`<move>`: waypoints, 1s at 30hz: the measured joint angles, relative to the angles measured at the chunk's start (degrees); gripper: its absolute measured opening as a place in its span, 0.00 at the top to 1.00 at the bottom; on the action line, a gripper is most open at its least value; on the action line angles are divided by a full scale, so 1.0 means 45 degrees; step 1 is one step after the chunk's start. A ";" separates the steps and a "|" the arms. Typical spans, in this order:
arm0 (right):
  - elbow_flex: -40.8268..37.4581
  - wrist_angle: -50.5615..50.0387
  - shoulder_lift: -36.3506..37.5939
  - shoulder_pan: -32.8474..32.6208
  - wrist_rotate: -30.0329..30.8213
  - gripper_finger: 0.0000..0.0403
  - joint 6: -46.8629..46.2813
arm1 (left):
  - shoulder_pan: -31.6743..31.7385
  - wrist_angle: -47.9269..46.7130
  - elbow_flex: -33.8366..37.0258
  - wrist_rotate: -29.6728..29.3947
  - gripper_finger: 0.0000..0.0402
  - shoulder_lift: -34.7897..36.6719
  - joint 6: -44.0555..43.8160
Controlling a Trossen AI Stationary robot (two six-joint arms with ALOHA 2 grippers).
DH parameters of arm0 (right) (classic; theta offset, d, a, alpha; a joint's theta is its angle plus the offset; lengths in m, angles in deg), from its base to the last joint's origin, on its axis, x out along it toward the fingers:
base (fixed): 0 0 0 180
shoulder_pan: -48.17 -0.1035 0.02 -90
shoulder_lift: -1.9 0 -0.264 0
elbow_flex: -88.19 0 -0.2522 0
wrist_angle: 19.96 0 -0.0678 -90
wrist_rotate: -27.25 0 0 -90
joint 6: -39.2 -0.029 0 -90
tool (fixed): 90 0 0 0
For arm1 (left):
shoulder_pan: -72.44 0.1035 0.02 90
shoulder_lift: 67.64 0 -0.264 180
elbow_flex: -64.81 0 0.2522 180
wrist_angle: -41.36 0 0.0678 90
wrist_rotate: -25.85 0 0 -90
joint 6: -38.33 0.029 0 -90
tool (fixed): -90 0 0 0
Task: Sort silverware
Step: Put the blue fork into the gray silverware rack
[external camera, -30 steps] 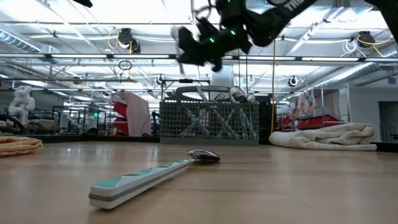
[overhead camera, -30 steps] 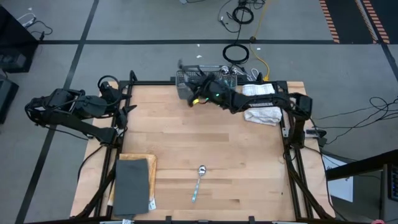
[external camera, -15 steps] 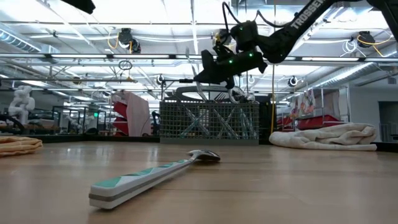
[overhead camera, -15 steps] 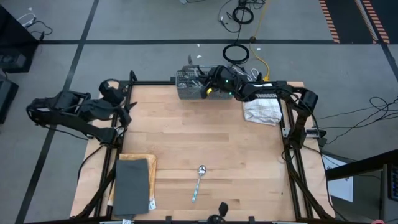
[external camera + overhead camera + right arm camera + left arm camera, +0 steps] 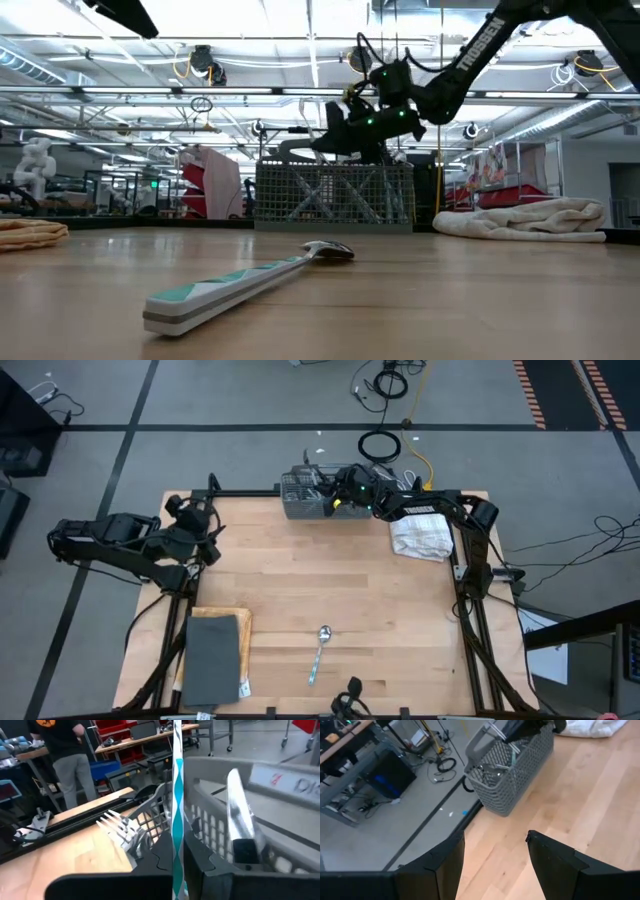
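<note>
A spoon (image 5: 320, 650) with a light blue patterned handle lies flat near the table's near edge, close in the low view (image 5: 240, 285). More silverware stands in the grey mesh basket (image 5: 303, 495) at the far edge; fork tines (image 5: 117, 830) and a knife blade (image 5: 240, 820) poke up. My right gripper (image 5: 337, 498) is over the basket's left-middle part, just above its rim (image 5: 335, 165), shut on one piece's handle. My left gripper (image 5: 207, 530) hovers open over the table's left edge, far from the silverware (image 5: 495, 850). My right gripper (image 5: 176, 870) pinches a piece of silverware by its patterned handle (image 5: 176, 835) between the two fingers. The fingers come roughly level from the table's right, across the handle. The handle, seen edge-on, stands up past them. Its head is hidden below the fingers in the basket.
A white folded towel (image 5: 422, 535) lies at the far right corner. A dark grey mat on a wooden board (image 5: 213, 655) sits at the near left. Bare wood spreads across the table's middle. A person (image 5: 65, 750) stands in the room beyond the table.
My right gripper has moved from in front of the basket toward the far edge and down, ending just above the basket's rim. My left arm has shifted a little toward the table's right. The spoon on the table has stayed put.
</note>
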 joint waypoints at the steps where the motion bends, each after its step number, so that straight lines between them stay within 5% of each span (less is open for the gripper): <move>1: -0.0001 0.0007 -0.0062 -0.0018 0.0030 1.00 -0.0071 | 0.0000 -0.0008 0.0000 -0.0106 0.44 0.0008 -0.0003; 9: 0.0014 -0.0207 -0.0124 -0.0020 -0.0022 0.96 -0.0220 | 0.0003 -0.0058 0.0000 -0.0253 0.44 0.0075 0.0001; 21: 0.0009 -0.0407 -0.0139 -0.0035 0.0335 0.64 -0.0527 | 0.0005 -0.0062 -0.0005 -0.0253 0.44 0.0076 0.0000; 30: -0.0020 -0.0590 0.0031 -0.0092 0.0382 0.60 -0.0709 | 0.0005 -0.0062 -0.0005 -0.0248 0.44 0.0076 -0.0010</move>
